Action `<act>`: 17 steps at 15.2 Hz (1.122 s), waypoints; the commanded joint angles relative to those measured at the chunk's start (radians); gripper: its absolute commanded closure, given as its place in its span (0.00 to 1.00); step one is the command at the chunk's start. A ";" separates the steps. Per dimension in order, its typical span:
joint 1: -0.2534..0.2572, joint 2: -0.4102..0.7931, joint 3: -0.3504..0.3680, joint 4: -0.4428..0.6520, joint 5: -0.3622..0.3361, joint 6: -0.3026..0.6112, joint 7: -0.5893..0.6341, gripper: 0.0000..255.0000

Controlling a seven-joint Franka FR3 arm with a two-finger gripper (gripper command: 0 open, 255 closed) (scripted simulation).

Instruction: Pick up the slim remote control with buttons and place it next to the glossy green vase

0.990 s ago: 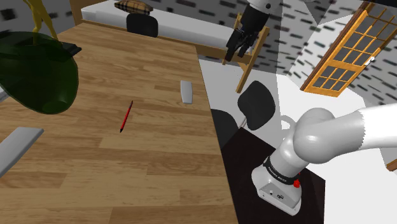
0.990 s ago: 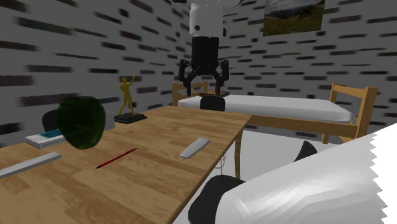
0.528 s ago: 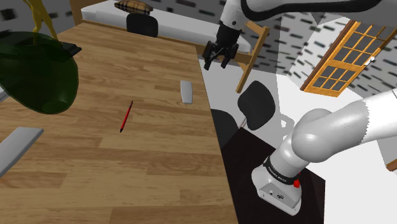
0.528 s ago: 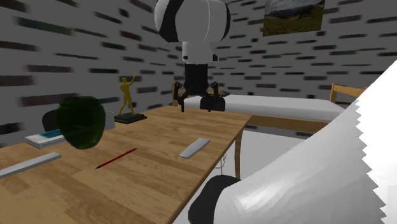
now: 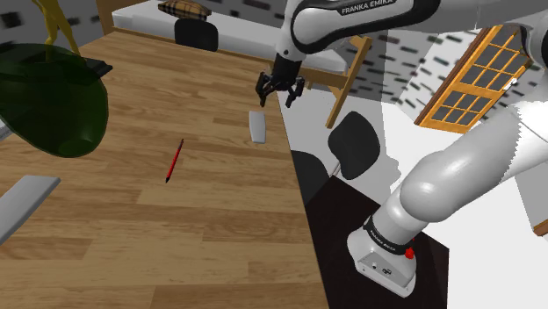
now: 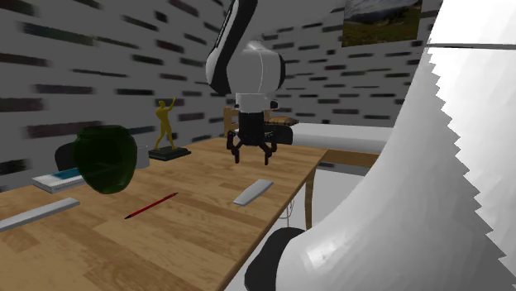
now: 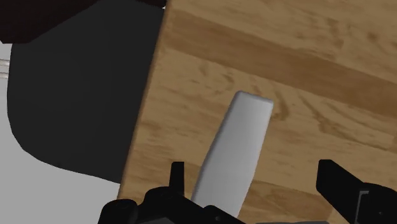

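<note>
The slim remote (image 5: 257, 125) is a plain grey bar lying flat on the wooden table (image 5: 158, 211), close to the table's edge at the shoulder view's right. My black gripper (image 5: 280, 92) hangs open above and just beyond the remote, not touching it. In the second exterior view the gripper (image 6: 250, 154) hovers over the remote (image 6: 253, 192). In the wrist view the remote (image 7: 234, 149) lies between my spread fingers (image 7: 339, 188), apart from both. The dark green vase (image 5: 46, 98) stands at the table's far side in the shoulder view's left, and shows again as the vase (image 6: 104, 159).
A red pen (image 5: 174, 161) lies mid-table between remote and vase. A flat grey bar (image 5: 22, 204) sits near the vase, with a golden figurine (image 6: 164, 128) behind. A dark chair (image 5: 354, 145) stands off the table edge beside my stand (image 5: 384, 261). A bed (image 6: 364, 142) lies beyond.
My arm has swung down from above the bed toward the table, bringing the open gripper over the remote. The remote, pen and vase have not moved.
</note>
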State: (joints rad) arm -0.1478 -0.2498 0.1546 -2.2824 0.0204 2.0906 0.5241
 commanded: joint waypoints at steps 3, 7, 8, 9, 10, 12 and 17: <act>-0.025 0.159 0.006 0.061 -0.018 0.076 0.124 0.00; -0.041 0.307 -0.004 0.130 -0.034 0.133 0.238 0.00; -0.042 0.336 -0.007 0.145 -0.036 0.143 0.258 0.00; -0.042 0.343 -0.008 0.139 -0.037 0.156 0.259 0.00; -0.041 0.350 -0.009 0.134 -0.039 0.168 0.261 0.00; -0.041 0.366 -0.009 0.124 -0.042 0.194 0.263 0.00; -0.040 0.395 -0.010 0.108 -0.049 0.238 0.267 0.00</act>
State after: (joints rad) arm -0.1877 0.1426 0.1445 -2.1729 -0.0277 2.3243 0.7907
